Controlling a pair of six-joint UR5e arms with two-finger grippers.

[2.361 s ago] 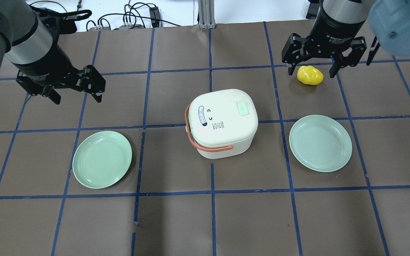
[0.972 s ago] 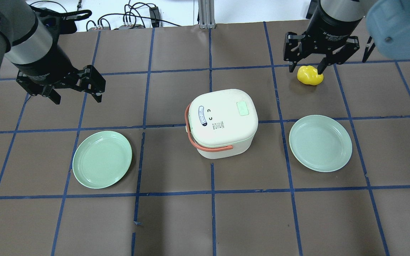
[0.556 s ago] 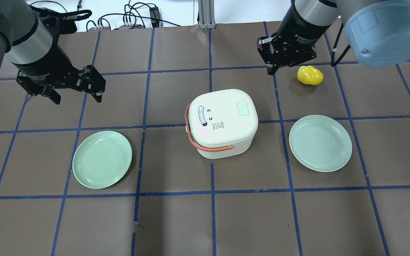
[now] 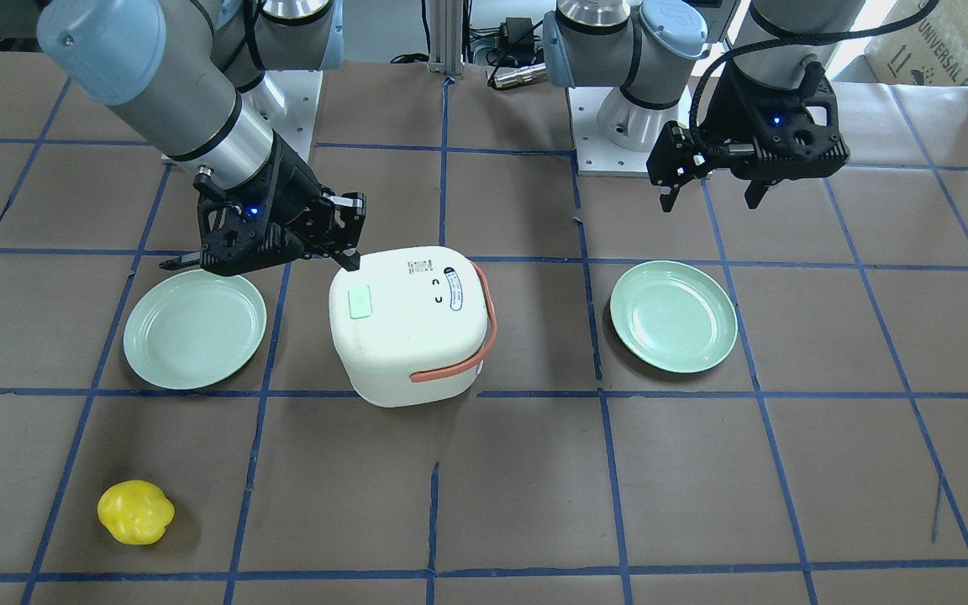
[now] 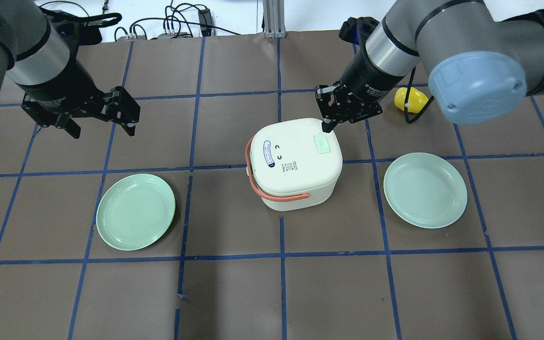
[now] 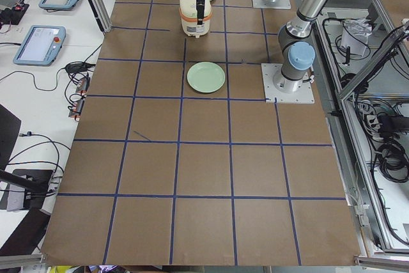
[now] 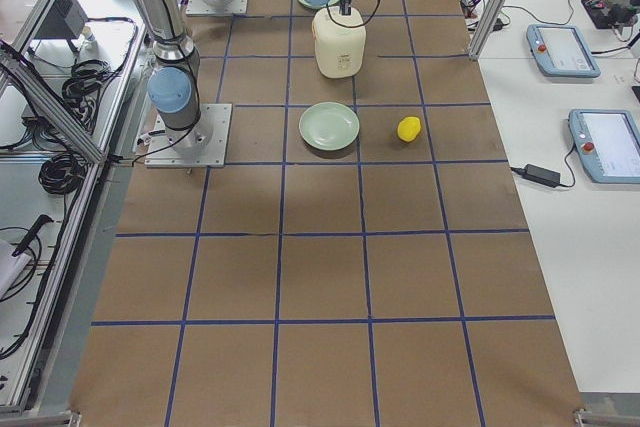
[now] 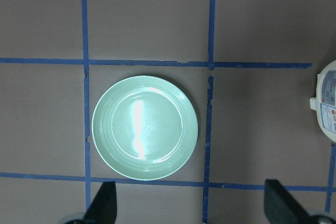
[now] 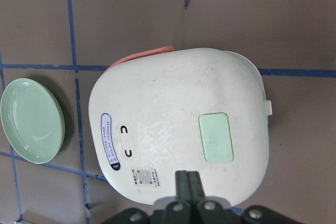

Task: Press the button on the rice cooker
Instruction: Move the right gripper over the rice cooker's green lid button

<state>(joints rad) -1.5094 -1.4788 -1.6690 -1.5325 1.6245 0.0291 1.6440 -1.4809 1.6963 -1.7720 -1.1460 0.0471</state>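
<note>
Pressing cleanly calls for the right claw (image 5: 327,126), fingers pressed together, to slide from the lid's far edge onto the green button (image 5: 322,143) just beside it, then descend straight. The rice cooker (image 5: 293,160) sits on the bench (image 5: 234,293) between the left plate (image 5: 136,211) and the right plate (image 5: 425,190); nothing blocks the way. The left claw (image 5: 102,131) hangs spread, well apart.

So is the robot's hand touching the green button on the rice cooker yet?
Apart. In the right wrist view the right hand has its shut fingertips over the white lid, and the whole green button shows, uncovered, off to one side.
</note>
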